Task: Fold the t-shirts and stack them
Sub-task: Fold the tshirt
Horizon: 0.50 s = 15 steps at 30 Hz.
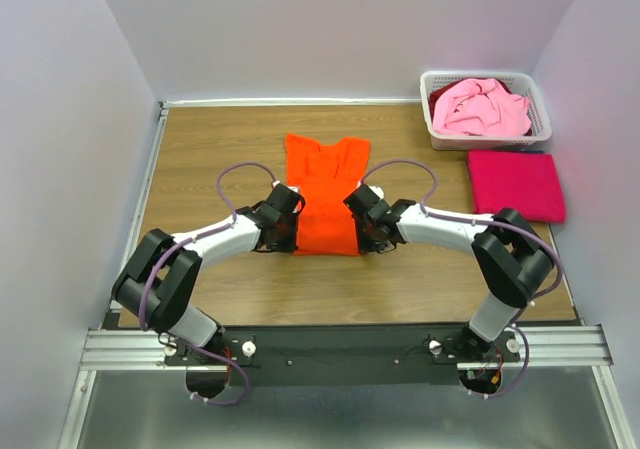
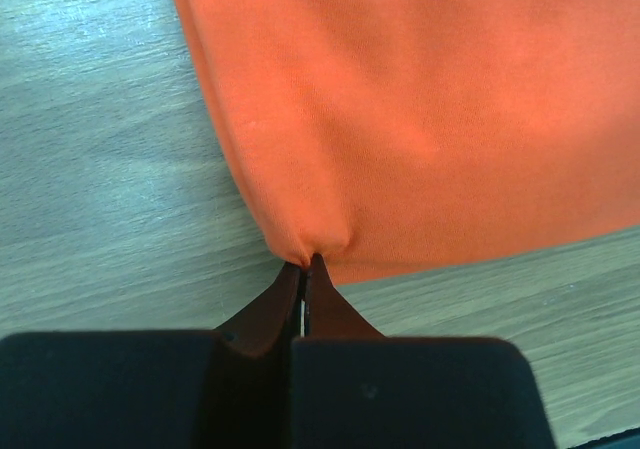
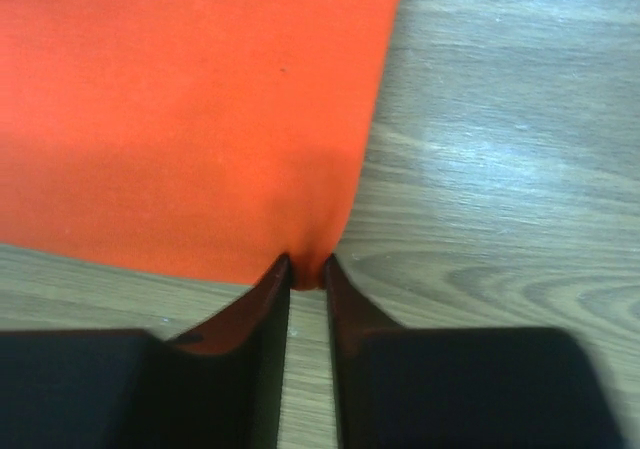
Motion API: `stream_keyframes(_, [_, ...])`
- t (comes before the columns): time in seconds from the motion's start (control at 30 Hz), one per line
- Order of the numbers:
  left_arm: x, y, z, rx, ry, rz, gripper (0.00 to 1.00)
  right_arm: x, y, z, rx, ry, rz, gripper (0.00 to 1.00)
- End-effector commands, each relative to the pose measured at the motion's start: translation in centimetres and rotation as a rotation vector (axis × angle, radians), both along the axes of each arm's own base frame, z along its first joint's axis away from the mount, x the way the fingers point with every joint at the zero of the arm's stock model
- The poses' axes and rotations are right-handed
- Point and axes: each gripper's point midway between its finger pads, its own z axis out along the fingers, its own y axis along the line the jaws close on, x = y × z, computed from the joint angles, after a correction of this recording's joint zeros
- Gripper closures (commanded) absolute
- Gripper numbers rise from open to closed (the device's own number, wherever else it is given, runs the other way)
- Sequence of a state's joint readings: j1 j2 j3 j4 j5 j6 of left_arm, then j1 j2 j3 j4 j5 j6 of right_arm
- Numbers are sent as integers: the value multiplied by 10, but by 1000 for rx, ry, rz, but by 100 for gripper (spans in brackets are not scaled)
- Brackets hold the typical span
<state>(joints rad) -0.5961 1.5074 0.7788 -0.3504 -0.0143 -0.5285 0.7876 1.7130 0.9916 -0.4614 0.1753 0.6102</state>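
Observation:
The bright orange t-shirt (image 1: 325, 199) lies folded into a narrow strip in the middle of the table, collar end away from me. My left gripper (image 1: 291, 241) is at its near left corner, shut on a pinch of the orange t-shirt (image 2: 420, 119), with the left gripper (image 2: 305, 262) tips together. My right gripper (image 1: 363, 239) is at the near right corner. The right gripper (image 3: 307, 267) has its jaws a narrow gap apart, squeezing the orange t-shirt (image 3: 180, 109) corner from both sides. A magenta-red t-shirt (image 1: 515, 184) lies folded at the right. A pale pink t-shirt (image 1: 480, 109) is bunched in the basket.
The white slotted basket (image 1: 445, 139) stands at the back right corner, just behind the folded magenta-red shirt. White walls close in the wooden table (image 1: 210, 159) on the left, back and right.

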Motion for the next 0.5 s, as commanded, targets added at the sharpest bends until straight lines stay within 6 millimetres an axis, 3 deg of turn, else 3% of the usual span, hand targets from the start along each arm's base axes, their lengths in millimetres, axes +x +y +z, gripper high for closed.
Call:
stream_keyframes(0.0, [-17, 6, -7, 25, 47, -19, 100, -51, -58, -52, -268, 196, 17, 80])
stream_keyframes(0.17, [-28, 1, -2, 7, 67, -42, 100, -53, -58, -46, -258, 185, 29, 99])
stream_keyframes(0.27, [-45, 0, 7, -28, 66, -36, 100, -69, -62, -35, -227, 208, 45, 99])
stream_keyframes(0.33, [-72, -1, 6, -34, 111, -65, 100, -89, -70, -23, -211, 234, 55, 99])
stream_keyframes(0.37, [-78, -3, 17, -54, 90, -66, 100, -96, -71, -18, -199, 248, 59, 99])
stream_keyframes(0.4, [-98, -7, 22, -43, 124, -72, 100, -110, -71, -4, -162, 271, 73, 99])
stream_keyframes(0.47, [-120, -12, 42, -105, 151, -53, 100, -127, -72, 11, -126, 302, 81, 99])
